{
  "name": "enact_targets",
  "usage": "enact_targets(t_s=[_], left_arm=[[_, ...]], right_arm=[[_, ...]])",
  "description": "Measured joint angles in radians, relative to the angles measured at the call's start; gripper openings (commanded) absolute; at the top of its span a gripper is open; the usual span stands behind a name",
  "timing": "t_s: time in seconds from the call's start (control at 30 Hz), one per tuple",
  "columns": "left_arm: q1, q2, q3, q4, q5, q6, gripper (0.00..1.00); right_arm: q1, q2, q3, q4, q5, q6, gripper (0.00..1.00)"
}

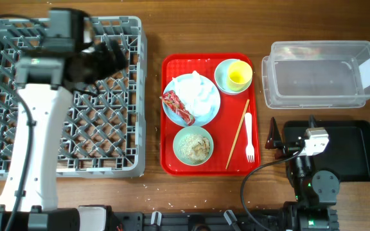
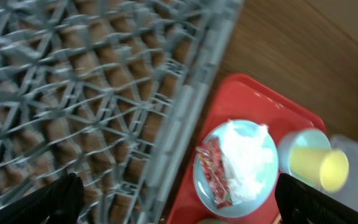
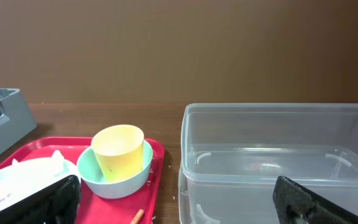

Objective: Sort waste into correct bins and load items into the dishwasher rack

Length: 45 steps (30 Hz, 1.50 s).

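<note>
Left end effector is hovering over the dishwasher rack, fingers spread wide, gripping nothing. Plate carrying napkin and red wrapper is lying just past the rack edge to the right, on the red serving tray. Right end effector is also gaping wide and empty, sitting by the black tray. Yellow cup is standing in a bowl ahead-left of it, clear tub ahead-right. Chopsticks and fork are lying beside a second bowl holding food scraps.
</note>
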Motion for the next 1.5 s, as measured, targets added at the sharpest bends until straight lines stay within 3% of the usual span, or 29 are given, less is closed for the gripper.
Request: enact_targets(t_s=[0.2,0.37,0.47,0.6,0.73,0.8,0.83,0.9,1.03,1.13,1.2,1.27,1.33,1.4,1.5], left_arm=[[0.136,0.001,0.0,0.005,0.023,-0.018,1.0],[0.349,0.001,0.0,-0.028,0.002,-0.06,1.0],[0.385,0.001,0.0,-0.041,0.002,-0.063,1.0],[0.389,0.001,0.0,-0.042,0.001,-0.063,1.0],[0.389,0.001,0.0,-0.042,0.002,-0.063,1.0],[0.389,0.001,0.0,-0.042,0.002,-0.063,1.0],[0.389,0.001,0.0,-0.043,0.002,-0.064,1.0],[0.389,0.001,0.0,-0.042,0.002,-0.063,1.0],[0.389,0.001,0.0,-0.045,0.002,-0.064,1.0],[0.389,0.002,0.0,-0.045,0.001,-0.064,1.0],[0.389,0.002,0.0,-0.042,-0.001,-0.064,1.0],[0.389,0.002,0.0,-0.042,-0.002,-0.064,1.0],[0.389,0.002,0.0,-0.043,-0.002,-0.064,1.0],[0.389,0.002,0.0,-0.043,-0.002,-0.064,1.0],[0.389,0.002,0.0,-0.043,-0.002,-0.064,1.0]], right_arm=[[0.0,0.0,0.0,0.0,0.0,0.0,1.0],[0.0,0.0,0.0,0.0,0.0,0.0,1.0],[0.0,0.0,0.0,0.01,-0.001,0.013,1.0],[0.0,0.001,0.0,0.225,-0.064,0.356,1.0],[0.0,0.002,0.0,0.357,-0.084,1.011,1.0],[0.0,0.006,0.002,0.642,-0.091,1.183,1.0],[0.0,0.003,0.008,0.771,-0.093,1.189,1.0],[0.0,0.016,0.083,0.794,-0.095,1.118,1.0],[0.0,0.258,0.44,0.528,-0.193,0.881,1.0],[0.0,0.62,0.848,0.158,-0.489,0.644,1.0],[0.029,0.921,1.134,-0.226,-0.618,0.42,1.0],[0.163,1.182,1.375,-0.588,-0.546,0.24,1.0],[0.316,1.376,1.557,-0.775,-0.385,0.163,1.0],[0.432,1.525,1.658,-0.848,-0.249,0.144,1.0],[0.523,1.722,1.701,-0.807,-0.174,0.18,1.0]])
